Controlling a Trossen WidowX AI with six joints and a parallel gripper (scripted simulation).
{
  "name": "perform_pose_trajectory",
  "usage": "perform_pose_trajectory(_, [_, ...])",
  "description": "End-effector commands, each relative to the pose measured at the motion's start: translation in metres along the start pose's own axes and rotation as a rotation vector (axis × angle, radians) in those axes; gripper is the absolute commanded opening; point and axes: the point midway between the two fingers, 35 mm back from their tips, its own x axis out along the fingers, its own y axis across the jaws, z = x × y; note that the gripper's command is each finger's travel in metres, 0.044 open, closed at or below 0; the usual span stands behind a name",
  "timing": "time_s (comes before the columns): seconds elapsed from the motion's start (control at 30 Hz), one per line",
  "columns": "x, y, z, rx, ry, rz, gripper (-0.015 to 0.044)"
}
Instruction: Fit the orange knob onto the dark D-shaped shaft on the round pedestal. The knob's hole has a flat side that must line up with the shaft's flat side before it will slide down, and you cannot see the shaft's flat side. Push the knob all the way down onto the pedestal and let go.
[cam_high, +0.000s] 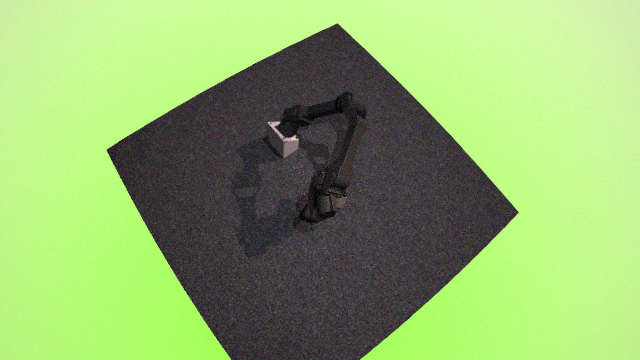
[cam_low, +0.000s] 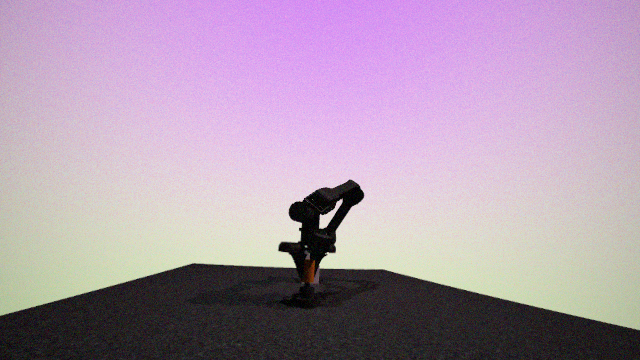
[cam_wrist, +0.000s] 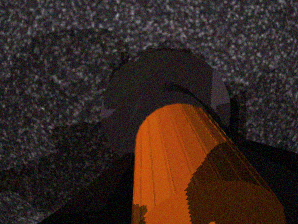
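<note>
The orange knob (cam_low: 309, 271) (cam_wrist: 162, 160) is upright between the fingers of my gripper (cam_low: 309, 276), which is shut on it. The round pedestal (cam_low: 306, 301) (cam_wrist: 150, 70) is below the knob, grey and partly in shadow in the wrist view. In the exterior view the dark shaft (cam_low: 307, 289) shows just under the knob's lower end; I cannot tell whether they touch. In the wrist view the knob covers most of the shaft area, and the hole and both flat sides are hidden. The top view shows neither knob nor pedestal clearly.
A pale open-topped box (cam_high: 291, 147) (cam_low: 317, 276) stands at the arm's base in the top view and behind the knob in the exterior view. The arm (cam_high: 345, 147) bends above the dark table top (cam_high: 400, 225), and its shadows fall across it.
</note>
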Motion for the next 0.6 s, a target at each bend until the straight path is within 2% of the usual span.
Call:
perform_pose_trajectory(0.0, [-0.0037,0.0007,-0.0001,-0.002,-0.001,-0.002,0.0])
perform_pose_trajectory(0.27, [-0.0037,0.0043,-0.0011,-0.201,-0.001,-0.002,0.0])
perform_pose_trajectory(0.57, [-0.0037,0.0063,-0.0009,-0.211,-0.001,-0.001,0.0])
